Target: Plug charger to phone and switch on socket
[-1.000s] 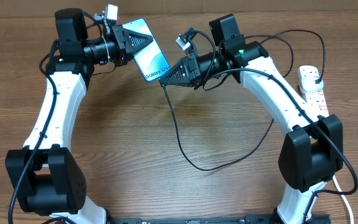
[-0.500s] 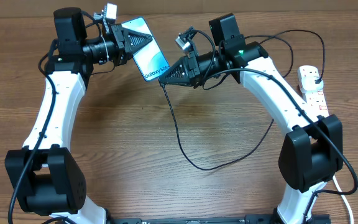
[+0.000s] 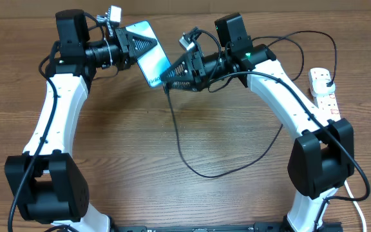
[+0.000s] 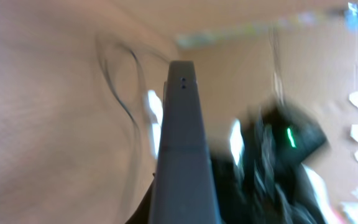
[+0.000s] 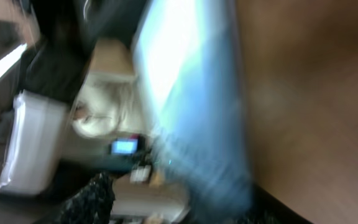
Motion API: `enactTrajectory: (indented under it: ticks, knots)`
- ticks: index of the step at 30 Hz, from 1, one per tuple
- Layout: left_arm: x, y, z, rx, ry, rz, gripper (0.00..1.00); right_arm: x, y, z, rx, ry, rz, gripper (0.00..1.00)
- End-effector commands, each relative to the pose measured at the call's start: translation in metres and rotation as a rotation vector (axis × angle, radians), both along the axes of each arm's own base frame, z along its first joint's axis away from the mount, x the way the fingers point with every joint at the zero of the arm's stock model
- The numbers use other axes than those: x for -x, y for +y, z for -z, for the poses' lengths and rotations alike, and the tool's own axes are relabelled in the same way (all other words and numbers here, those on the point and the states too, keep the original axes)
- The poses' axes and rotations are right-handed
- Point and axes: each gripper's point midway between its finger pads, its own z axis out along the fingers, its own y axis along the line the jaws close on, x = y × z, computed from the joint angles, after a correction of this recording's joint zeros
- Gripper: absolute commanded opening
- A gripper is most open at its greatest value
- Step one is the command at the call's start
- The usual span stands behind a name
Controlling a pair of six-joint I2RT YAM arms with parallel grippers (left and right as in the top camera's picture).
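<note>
left gripper (image 3: 151, 41) clamps phone (image 3: 149, 64) | right gripper (image 3: 164, 77) releases charger (image 3: 176, 132) — tip at phone's lower edge

- Two robot arms were present: a left arm (image 3: 57, 122) and a right arm (image 3: 288, 96).
- Two grippers were in view: the left gripper (image 3: 153, 40) and the right gripper (image 3: 163, 77).
- There was one phone (image 3: 148, 64).
- There was one thin black charger cable (image 3: 205, 175).
- There was one white power strip (image 3: 324, 96).
- There was one wooden table (image 3: 134, 154).
</note>
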Motion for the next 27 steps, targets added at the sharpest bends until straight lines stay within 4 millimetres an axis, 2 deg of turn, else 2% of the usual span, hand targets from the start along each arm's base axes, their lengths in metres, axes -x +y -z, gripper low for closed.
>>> enactTrajectory:
  ticks: [1,11,16,19,21,22,23,27]
  knots:
    - [0.048,-0.039,-0.029,0.125,-0.005,0.238,0.04,-0.012,-0.001,-0.007,0.022,-0.082,0.042,0.66]
    - [0.042,-0.038,-0.03,0.109,-0.06,0.224,0.04,0.0,-0.006,0.006,0.055,-0.105,0.005,0.7]
    - [0.02,-0.013,-0.02,0.035,-0.104,0.102,0.04,0.004,-0.004,0.013,0.089,-0.087,0.007,0.75]
    - [0.004,0.018,-0.007,-0.027,-0.09,-0.016,0.04,0.008,-0.001,0.037,0.217,-0.113,0.028,0.76]
    - [-0.003,0.048,0.008,-0.085,-0.047,-0.107,0.04,0.013,0.001,0.061,0.361,-0.156,0.04,0.76]
    - [-0.004,0.059,0.015,-0.108,-0.027,-0.136,0.04,0.014,0.001,0.069,0.416,-0.169,0.047,0.77]
    - [-0.003,0.077,0.029,-0.157,0.018,-0.189,0.04,0.017,0.0,0.09,0.565,-0.212,0.072,0.77]
    - [0.004,0.113,0.058,-0.263,0.128,-0.284,0.04,0.027,0.007,0.126,0.834,-0.353,0.086,0.71]
